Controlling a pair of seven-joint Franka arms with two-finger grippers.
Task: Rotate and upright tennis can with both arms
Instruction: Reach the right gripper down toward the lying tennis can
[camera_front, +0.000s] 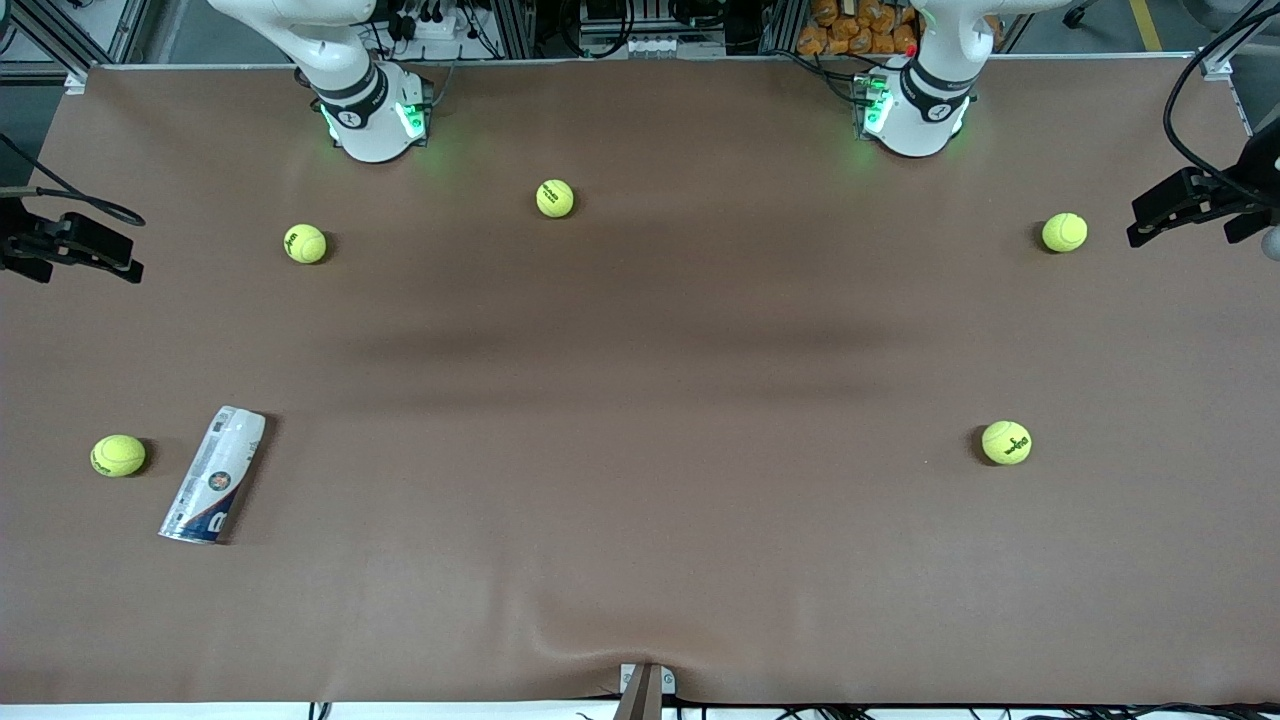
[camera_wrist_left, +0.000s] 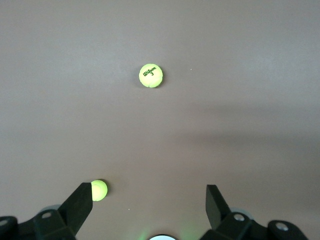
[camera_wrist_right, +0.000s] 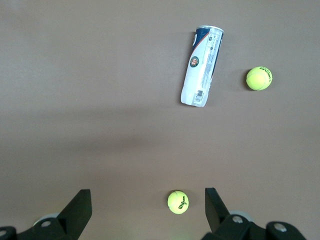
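The tennis can (camera_front: 213, 473) lies on its side on the brown table, toward the right arm's end and near the front camera, its white and navy label facing up. The right wrist view shows the tennis can (camera_wrist_right: 202, 66) well away from my right gripper (camera_wrist_right: 147, 196), which hangs high over the table, open and empty. My left gripper (camera_wrist_left: 149, 192) is also raised high over the left arm's end of the table, open with nothing between its fingers. In the front view the two arm bases show, and the grippers.
Several yellow-green tennis balls lie scattered: one (camera_front: 118, 455) beside the can, others (camera_front: 305, 243), (camera_front: 555, 198) nearer the bases, two (camera_front: 1064, 232), (camera_front: 1006, 442) toward the left arm's end. My black grippers hang over both table ends.
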